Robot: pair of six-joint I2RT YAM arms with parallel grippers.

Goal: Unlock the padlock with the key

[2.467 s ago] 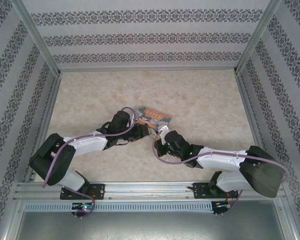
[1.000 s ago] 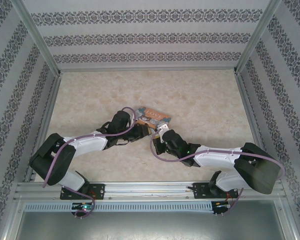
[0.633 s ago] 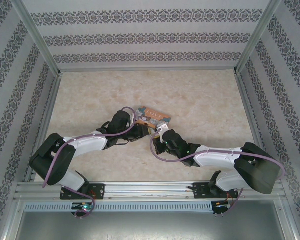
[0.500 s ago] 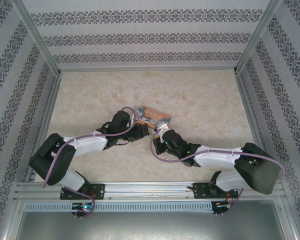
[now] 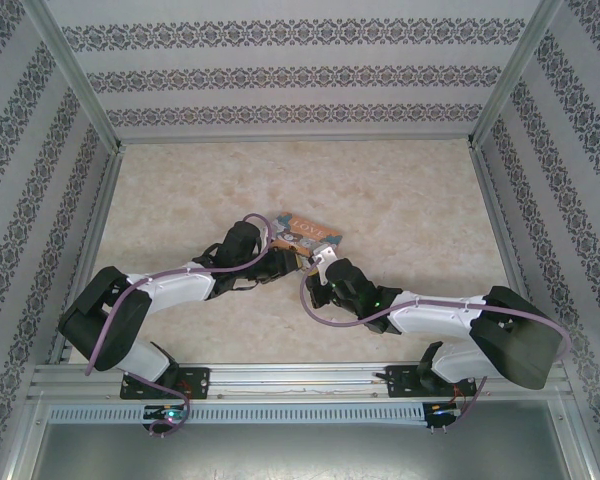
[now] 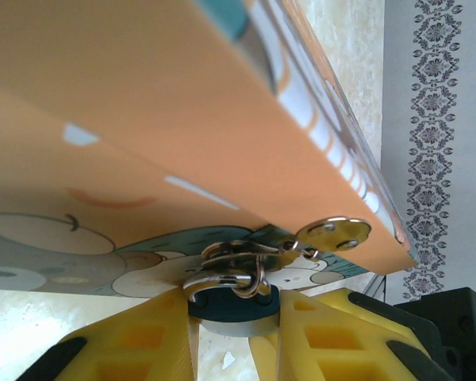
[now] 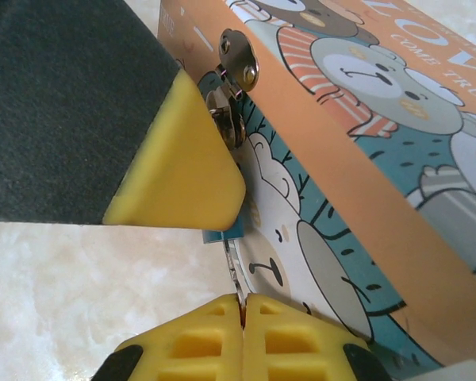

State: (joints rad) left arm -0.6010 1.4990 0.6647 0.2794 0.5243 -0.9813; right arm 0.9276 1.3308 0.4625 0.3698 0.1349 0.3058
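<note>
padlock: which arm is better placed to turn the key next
Right, likely: the right gripper pinches the key at the padlock, while the left gripper clamps the padlock's body.

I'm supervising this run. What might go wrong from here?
1. The right pincer pinches the thin key at its very tips; turning may make it slip.
2. The padlock, clamped by the left pincer, hangs from the hasp of the tin, so twisting may drag it.

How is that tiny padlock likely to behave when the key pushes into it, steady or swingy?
Probably steady: the left gripper clamps the padlock body. Unheld, it would likely swing, since it hangs by a thin shackle from the clasp of the tin. It looks small, so probably light.
</note>
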